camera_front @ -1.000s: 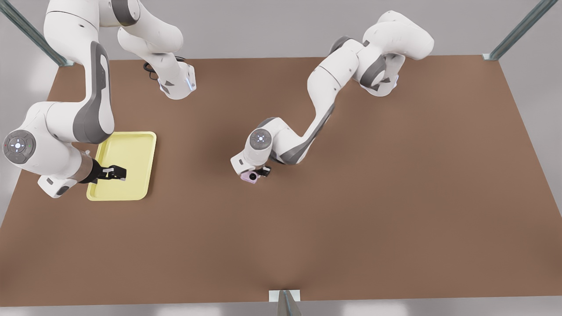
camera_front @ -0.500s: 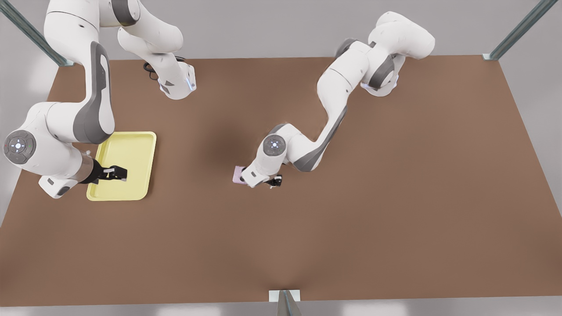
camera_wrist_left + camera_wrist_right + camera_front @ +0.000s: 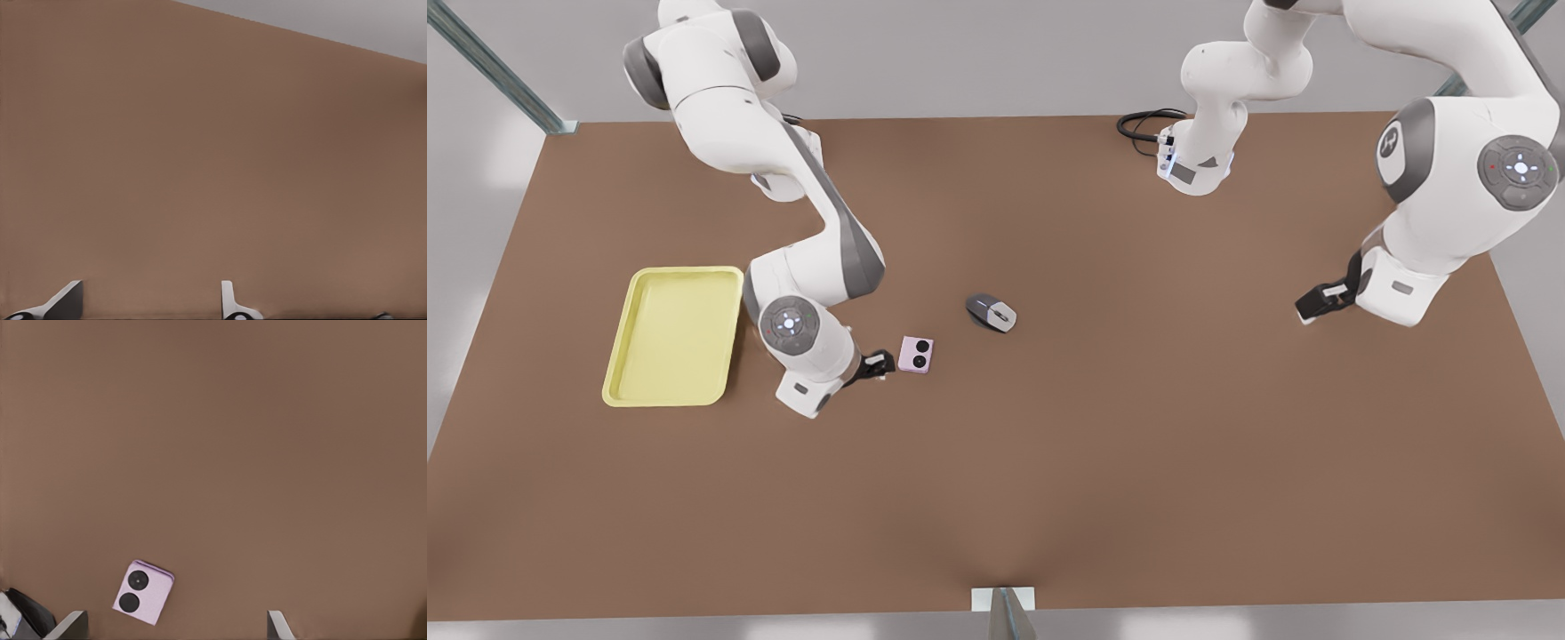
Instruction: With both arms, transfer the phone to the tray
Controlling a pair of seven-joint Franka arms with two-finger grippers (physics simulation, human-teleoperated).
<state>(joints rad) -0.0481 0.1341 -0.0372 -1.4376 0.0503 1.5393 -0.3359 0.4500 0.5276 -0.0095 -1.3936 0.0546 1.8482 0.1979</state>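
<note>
Brown matte tabletop lay under both white jointed arms as you looked down from the front view. Your small pale pink squarish phone, with two black circles on its face, lay flat on that table, well apart from the pale yellow rectangular rimmed tray at the front view's left. Your right gripper hung high above the table near the phone, between it and the tray, not gripping it; its fingers stood apart. A grey computer mouse rested near the phone, on the side away from the tray. Your left gripper waited far off at the front view's right, its fingers spread over bare table.
</note>
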